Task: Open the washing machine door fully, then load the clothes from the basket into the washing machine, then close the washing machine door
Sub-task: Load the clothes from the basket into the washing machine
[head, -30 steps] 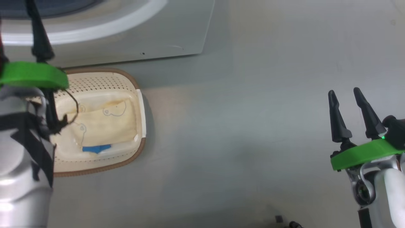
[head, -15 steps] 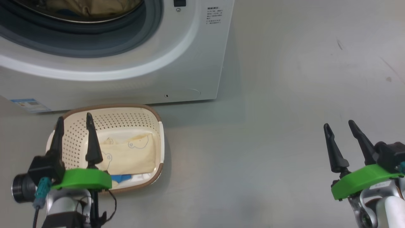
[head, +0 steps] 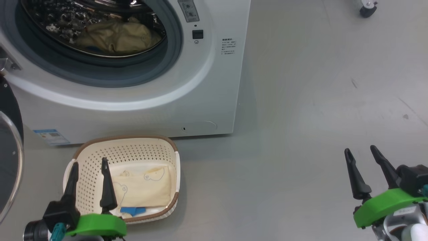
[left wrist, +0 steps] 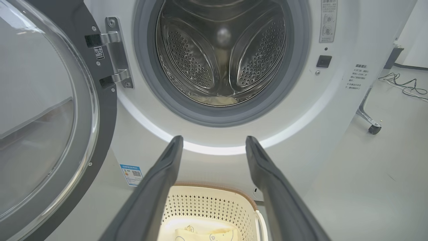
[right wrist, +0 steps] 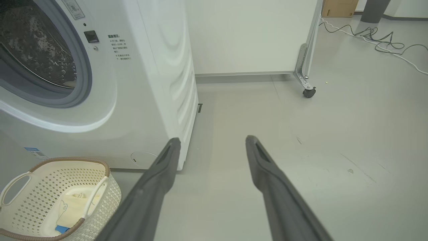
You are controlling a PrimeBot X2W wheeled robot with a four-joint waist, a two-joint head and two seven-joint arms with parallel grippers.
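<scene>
**Washing machine [head: 207, 77] open, clothes [head: 143, 190] split between basket [head: 133, 150] and drum [head: 67, 23]**

Off the machine's left side, the washing machine door [head: 10, 157] hangs swung wide on its hinge [left wrist: 115, 53], with the glass bowl turned away from the opening. In front of the machine's lower left, the left gripper [head: 90, 162] hovers above the basket, its two dark fingers apart with nothing between them. The basket sits on the floor [head: 301, 117] just before the machine's front, near the blue sticker [head: 50, 135]. A folded cream piece with blue line drawings lies flat inside it. Up in the machine, another cream piece lies at the bottom of the drum. Well to the right of the machine, over bare grey floor, the right gripper [head: 360, 149] hangs with its fingers spread and empty.
</scene>
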